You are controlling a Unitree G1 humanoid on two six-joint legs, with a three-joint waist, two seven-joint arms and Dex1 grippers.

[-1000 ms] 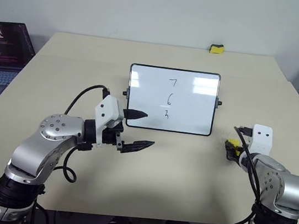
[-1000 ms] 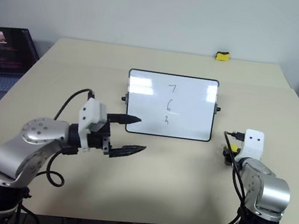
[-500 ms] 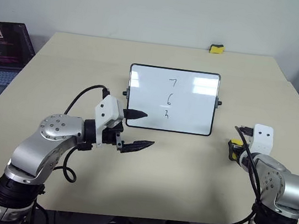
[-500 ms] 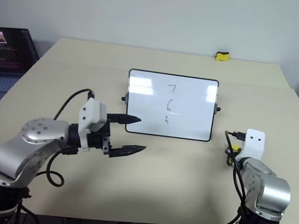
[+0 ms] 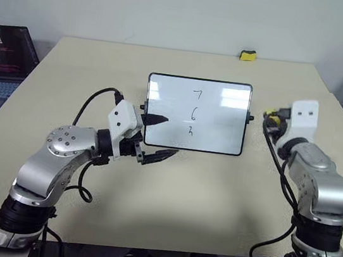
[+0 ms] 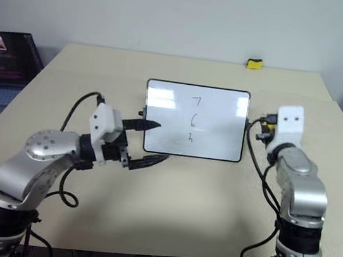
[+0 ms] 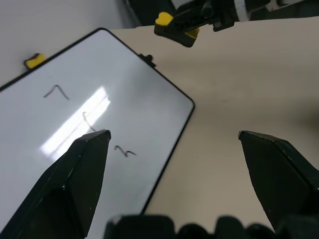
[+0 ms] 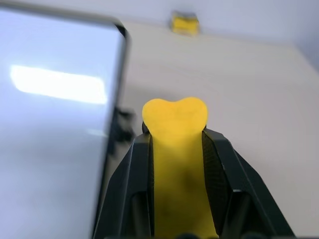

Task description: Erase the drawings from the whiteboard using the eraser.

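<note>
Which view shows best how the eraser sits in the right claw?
The right wrist view: the eraser is squeezed between the right claw fingers. The left wrist view shows it small beyond the whiteboard; the head views show a yellow speck.

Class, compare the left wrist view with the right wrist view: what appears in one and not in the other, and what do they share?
Left wrist view alone: the drawings on the whiteboard, the open left gripper, and the right gripper seen from outside.

Right wrist view alone: the eraser up close, squeezed between the right gripper's fingers, its tip bulging past them.

Both: the whiteboard's black-framed edge, the eraser in the right gripper, the tan table and the second yellow block at its far edge.
</note>
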